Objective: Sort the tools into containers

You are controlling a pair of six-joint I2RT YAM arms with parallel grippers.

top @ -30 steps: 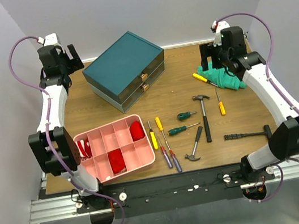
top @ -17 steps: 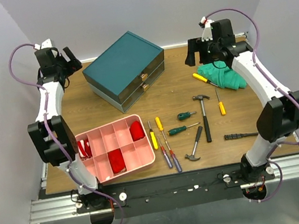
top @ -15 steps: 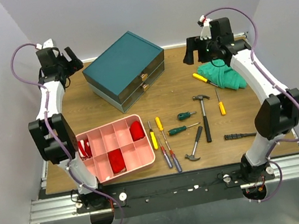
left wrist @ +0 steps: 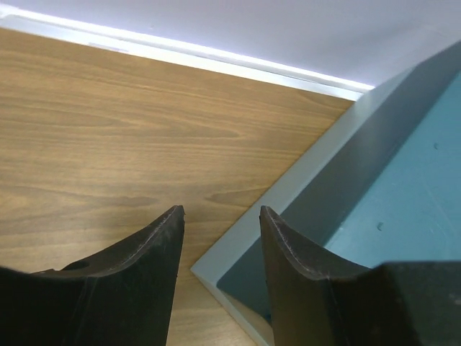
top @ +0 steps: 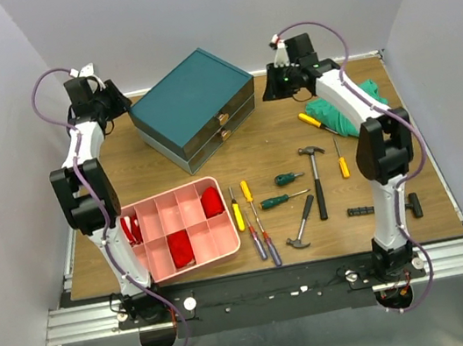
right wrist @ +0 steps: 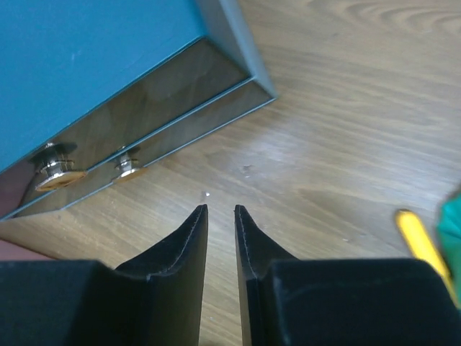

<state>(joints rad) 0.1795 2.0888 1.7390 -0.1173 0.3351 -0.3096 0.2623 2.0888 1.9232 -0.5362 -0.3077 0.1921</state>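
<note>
1. The left hand (left wrist: pixel 220 213) is hovering by the back left corner of the teal box (top: pixel 189 91), its fingers standing apart and gripping nothing. It is sitting well for bracing the box.
2. The 2 drawers (top: pixel 222 126) are sitting shut, their small handles (right wrist: pixel 56 174) facing the right hand.
3. The right hand (right wrist: pixel 220 210) is showing only a thin slit and is empty. It is needing wider fingers, squaring on 1 handle and pulling straight out.
4. The tools (top: pixel 316 181) are lying unsorted on the counter (top: pixel 150 164).

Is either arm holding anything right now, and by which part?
Nothing is held: the left gripper and the right gripper are both empty, jaws apart.
</note>
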